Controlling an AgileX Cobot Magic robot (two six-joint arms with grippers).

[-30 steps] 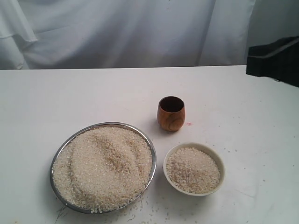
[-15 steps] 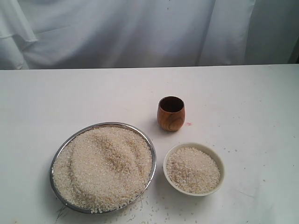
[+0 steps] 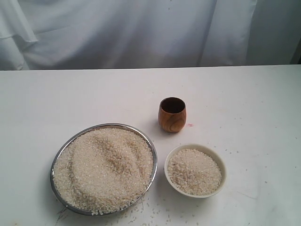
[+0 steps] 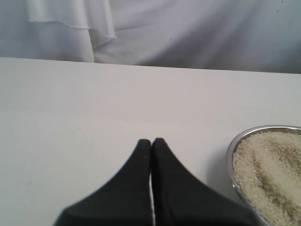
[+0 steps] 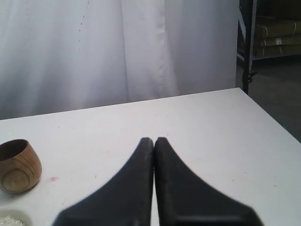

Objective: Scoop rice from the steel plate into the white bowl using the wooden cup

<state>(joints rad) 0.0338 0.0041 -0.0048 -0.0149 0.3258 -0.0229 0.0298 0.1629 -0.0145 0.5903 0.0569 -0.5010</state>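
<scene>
Rice [image 3: 106,165] heaps the steel plate [image 3: 113,125] and nearly fills the white bowl [image 3: 224,172], so another pour may spill onto the bench [image 3: 70,99]. The wooden cup [image 3: 172,115] stands upright behind them. The left claw [image 4: 151,141] and right claw [image 5: 154,140], both pressed together, could topple it unless spread.

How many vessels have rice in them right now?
2: the steel plate, lower left in the exterior view, and the white bowl right of it. The wooden cup has a dark inside I cannot judge.
</scene>
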